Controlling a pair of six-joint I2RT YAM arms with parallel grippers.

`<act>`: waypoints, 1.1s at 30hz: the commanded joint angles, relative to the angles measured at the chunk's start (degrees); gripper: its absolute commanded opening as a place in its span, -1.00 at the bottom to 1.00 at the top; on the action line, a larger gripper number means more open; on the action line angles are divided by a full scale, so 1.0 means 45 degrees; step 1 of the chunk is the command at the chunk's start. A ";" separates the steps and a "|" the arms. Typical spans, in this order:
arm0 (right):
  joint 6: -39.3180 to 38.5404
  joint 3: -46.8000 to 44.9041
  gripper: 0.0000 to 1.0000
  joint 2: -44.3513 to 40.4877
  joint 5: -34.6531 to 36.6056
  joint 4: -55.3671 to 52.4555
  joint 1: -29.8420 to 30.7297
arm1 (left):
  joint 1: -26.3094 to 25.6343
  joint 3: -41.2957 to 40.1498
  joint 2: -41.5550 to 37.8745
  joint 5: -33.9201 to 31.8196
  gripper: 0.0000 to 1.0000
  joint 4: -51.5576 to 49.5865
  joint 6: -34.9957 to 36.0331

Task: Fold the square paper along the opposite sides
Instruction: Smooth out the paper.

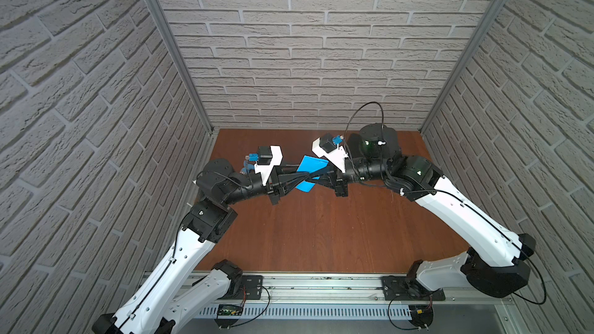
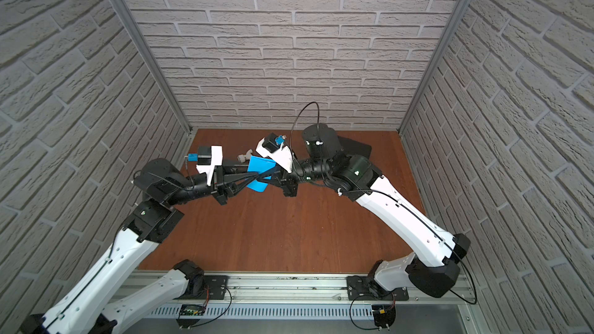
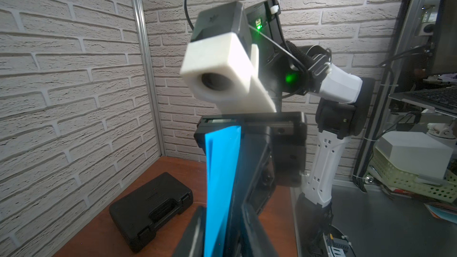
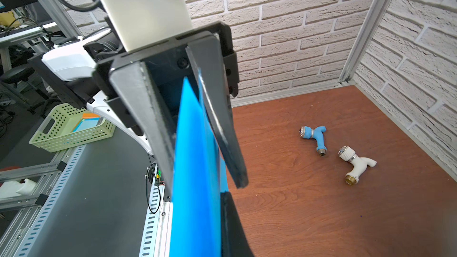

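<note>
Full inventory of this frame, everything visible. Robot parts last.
square paper: 1, bright blue, in the air between both grippers
case: 1, black, on the table, far right
blue tap: 1, blue, on the table, far left
white tap: 1, white, near the blue tap, not touching
baskets: 2, pale green, outside the cell
table: 1, brown wood
left gripper: 1, black, jaws open around the square paper
right gripper: 1, black, shut on the square paper

paper [image 1: 313, 166] | thin, bright blue | bent into two layers | on edge, raised above counter [image 1: 305, 236] | mid table
</note>
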 commanded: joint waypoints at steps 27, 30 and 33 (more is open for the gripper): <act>-0.0715 0.0092 0.25 -0.0513 -0.0434 -0.0220 0.0129 | 0.0054 -0.0858 -0.0607 0.0179 -1.00 0.2717 -0.1390; -0.1253 -0.0205 0.45 -0.1065 0.0191 -0.0102 0.0065 | 0.0041 -0.1987 -0.1068 -0.0857 -1.00 0.4372 -0.2257; -0.1434 -0.0330 0.45 -0.1492 -0.0106 0.0251 -0.0170 | 0.0013 -0.3137 -0.1408 -0.1809 -1.00 0.6039 -0.3104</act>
